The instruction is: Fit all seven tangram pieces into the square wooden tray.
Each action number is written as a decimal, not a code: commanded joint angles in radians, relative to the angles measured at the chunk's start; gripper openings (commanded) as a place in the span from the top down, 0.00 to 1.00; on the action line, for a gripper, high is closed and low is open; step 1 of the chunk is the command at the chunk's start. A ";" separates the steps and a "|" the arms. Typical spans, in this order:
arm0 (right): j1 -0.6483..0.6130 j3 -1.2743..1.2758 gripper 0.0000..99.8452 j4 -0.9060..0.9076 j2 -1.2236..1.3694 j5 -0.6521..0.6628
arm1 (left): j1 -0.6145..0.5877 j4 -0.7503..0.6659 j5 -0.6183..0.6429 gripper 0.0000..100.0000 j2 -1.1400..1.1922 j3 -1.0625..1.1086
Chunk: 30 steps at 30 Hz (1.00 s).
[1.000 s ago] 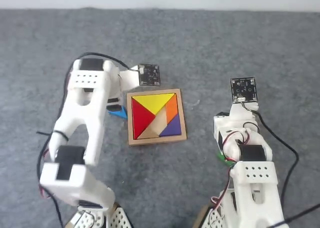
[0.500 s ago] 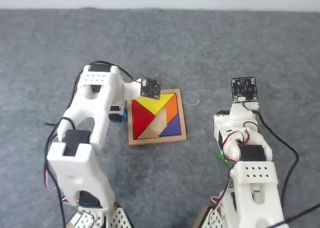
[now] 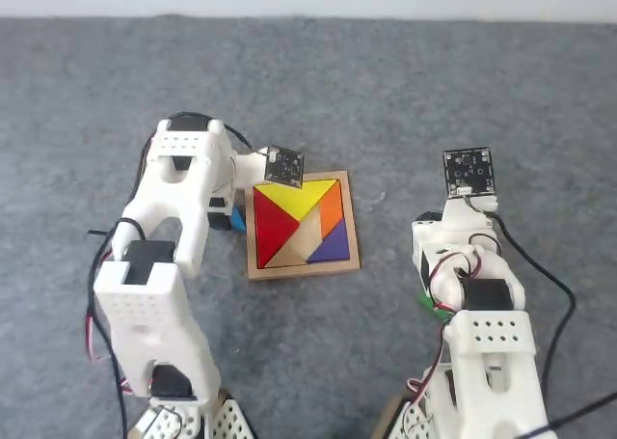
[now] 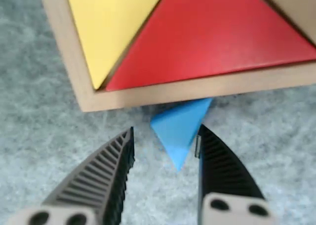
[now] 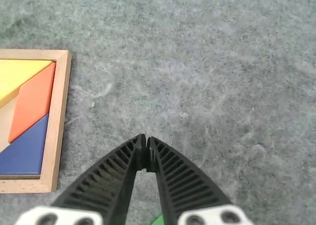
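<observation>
A: Left gripper (image 4: 165,136) state?
B: Open, roughly half spread. The jaws straddle the light blue triangle (image 4: 181,126). One finger sits right at the piece's slanted edge, can't tell if it's actually touching. The other finger is clear of it. Nothing gripped.
A: Where's that triangle?
B: Flat on the carpet (image 5: 222,62), one side touching the outer left rim of the tray (image 3: 304,268), with its point facing away from the tray.
A: Tray contents?
B: The tray is near the middle of the carpet. The yellow triangle (image 3: 289,198) is along the far edge and the red triangle (image 3: 270,229) along the left edge. The orange piece (image 3: 332,207) is against the right edge and the dark blue triangle (image 3: 333,248) is in the near right corner. All four lie flush. Bare wood (image 3: 307,236) shows from the centre down to the near edge.
A: Right gripper (image 5: 146,141)?
B: Closed, tips together, holding nothing. It's over bare carpet, well to the right of the tray. A green bit (image 5: 158,219) shows under that arm, can't tell what it is.
</observation>
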 commanded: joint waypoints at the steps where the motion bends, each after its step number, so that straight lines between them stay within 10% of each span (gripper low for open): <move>1: 0.004 -0.005 0.99 -0.022 0.005 0.025 | 0.002 0.031 -0.008 0.80 -0.023 -0.073; 30: 0.004 -0.005 0.99 -0.022 0.005 0.026 | 0.061 0.115 -0.034 0.79 0.181 -0.272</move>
